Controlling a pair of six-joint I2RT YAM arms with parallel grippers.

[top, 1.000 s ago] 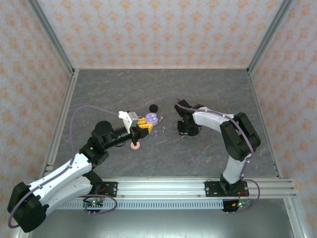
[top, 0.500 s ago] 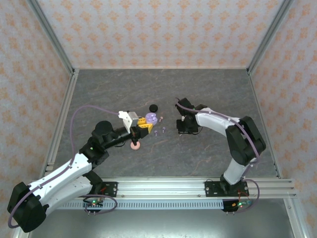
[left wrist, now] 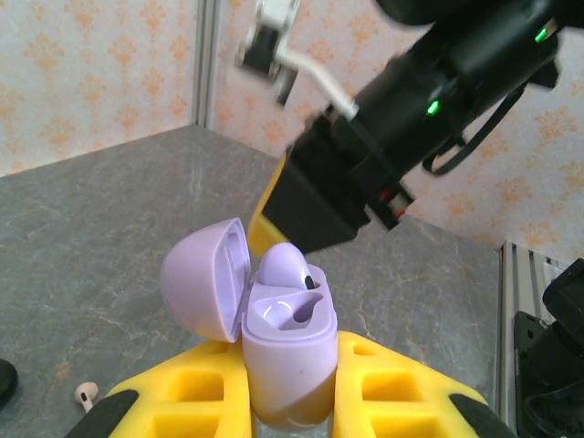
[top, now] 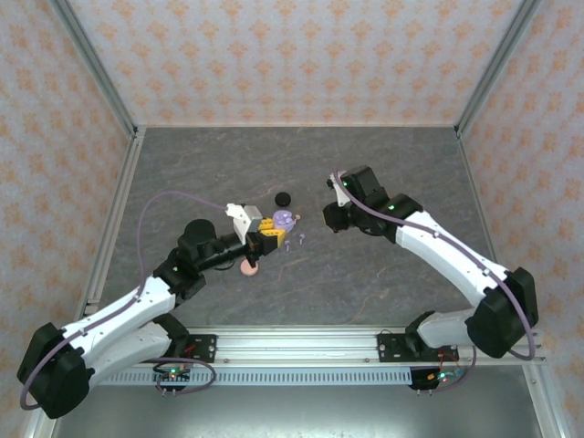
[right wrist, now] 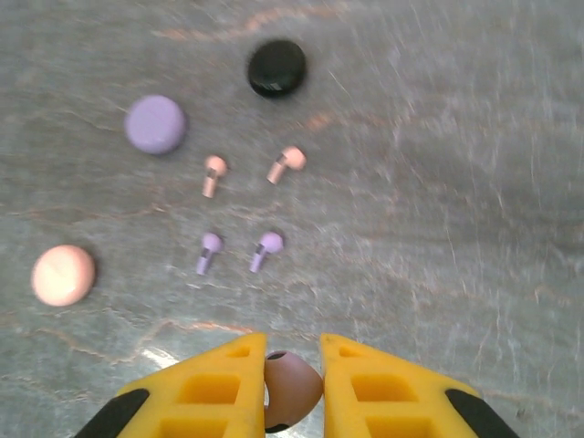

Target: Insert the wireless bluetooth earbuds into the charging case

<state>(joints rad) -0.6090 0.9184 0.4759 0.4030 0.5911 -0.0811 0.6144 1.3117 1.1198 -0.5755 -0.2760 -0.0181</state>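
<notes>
Left wrist cam: the left gripper [left wrist: 290, 412] has its yellow jaws clamped on a lilac plastic charging case [left wrist: 287, 351]. The case stands upright with its lid flipped open to the left, and 1 lilac stemmed earbud [left wrist: 281, 265] sits in a socket. The black right arm [left wrist: 401, 119] hangs just beyond it.

Right wrist cam: the right gripper [right wrist: 292, 358] has its jaws closed on a small rounded brownish-pink piece [right wrist: 294, 388], can't tell what exactly. Past it, loose on the grey stone-look bench [right wrist: 456, 182], are 2 purple earbuds [right wrist: 209, 250], then 2 pink earbuds [right wrist: 286, 162]. A round pink disc [right wrist: 63, 275] lies off left, with a purple disc [right wrist: 155, 124] and a black disc [right wrist: 276, 67] farthest out.
</notes>
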